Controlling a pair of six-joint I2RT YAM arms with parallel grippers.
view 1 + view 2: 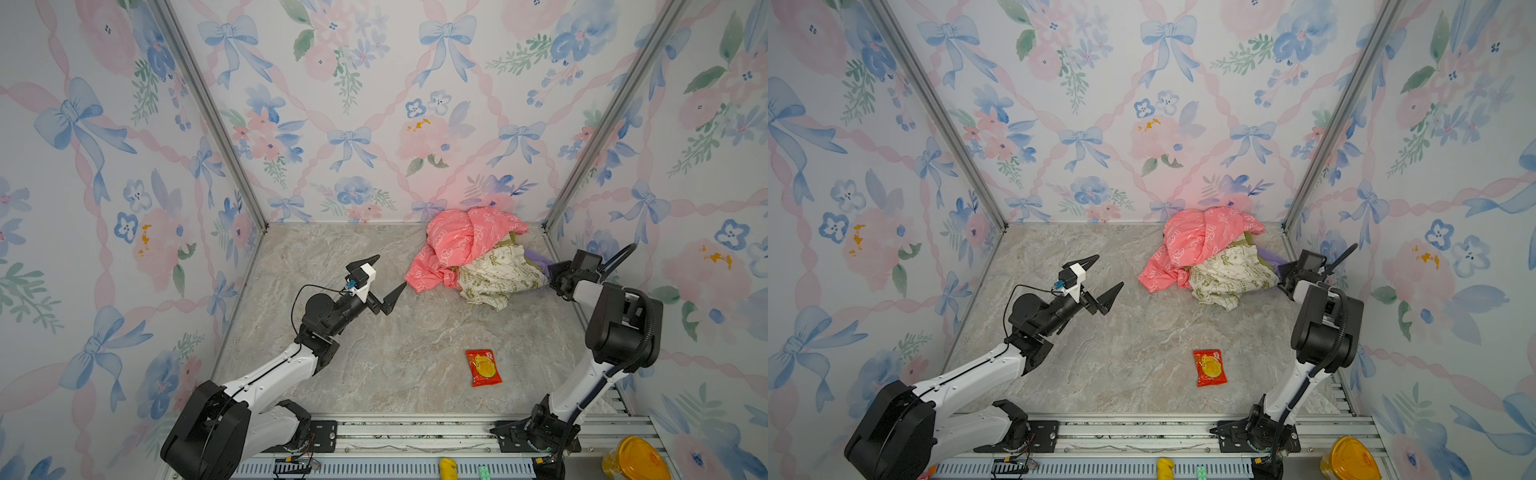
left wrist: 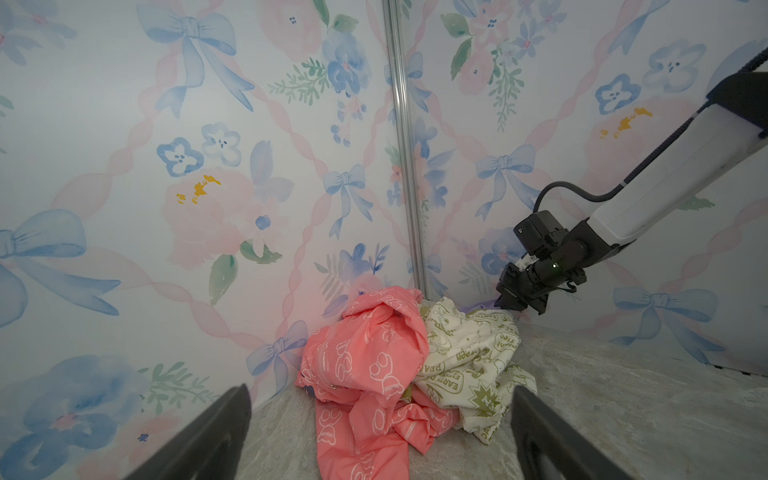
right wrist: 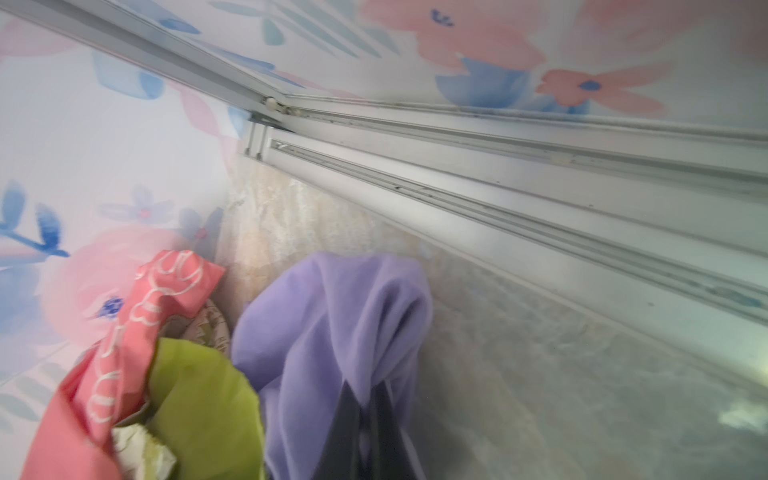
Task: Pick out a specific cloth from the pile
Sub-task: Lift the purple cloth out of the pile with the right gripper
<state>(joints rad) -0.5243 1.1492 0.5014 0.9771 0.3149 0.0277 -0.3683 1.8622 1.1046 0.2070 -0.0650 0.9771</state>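
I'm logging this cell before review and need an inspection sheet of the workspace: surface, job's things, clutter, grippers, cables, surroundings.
Surface: marbled tabletop, no spills seen.
Job's things: pile of pink cloth, cream cloth and purple cloth in the far right corner.
Clutter: red snack packet, lying apart, nearer the front.
Grippers: left gripper open, short of the pile, holding nothing; right gripper fingers shut on a fold of the purple cloth.
Cables: black cable looping at the left wrist; ribbed hose along the right arm.
Surroundings: floral walls on three sides; metal rail in front; yellow object beside it.
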